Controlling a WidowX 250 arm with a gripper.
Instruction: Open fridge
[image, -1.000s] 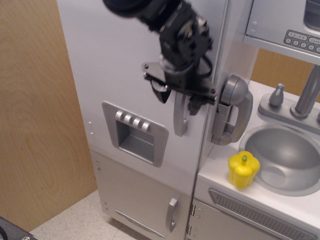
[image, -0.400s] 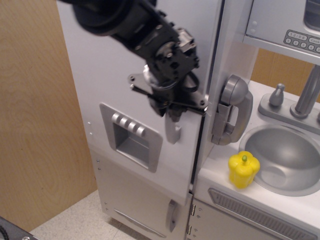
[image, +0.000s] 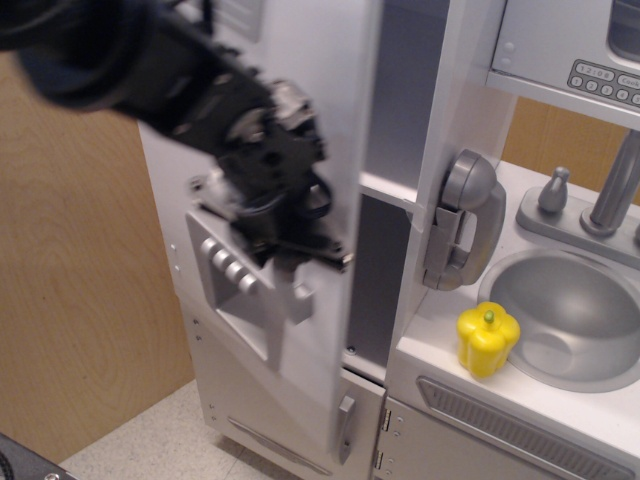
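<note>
Fridge (image: 300, 120) door ajar beside white counter (image: 440, 350), wood-panelled wall (image: 70, 300).

The fridge (image: 300, 120) has its large door swung partly open, so a dark gap with a white inner shelf shows to the right of the jaws. The gripper (image: 290, 262) is black and blurred; its jaws sit at the door's silver handle (image: 298, 300), but the blur hides whether they are closed on it. Just left of the jaws is the grey dispenser panel (image: 240, 300) with its buttons. Below the jaws is the smaller lower door (image: 280, 420) (it is closed). Far right of the jaws, a yellow toy pepper (image: 488, 340) stands beside the sink (image: 575, 310), near a grey toy phone (image: 462, 220).
</note>
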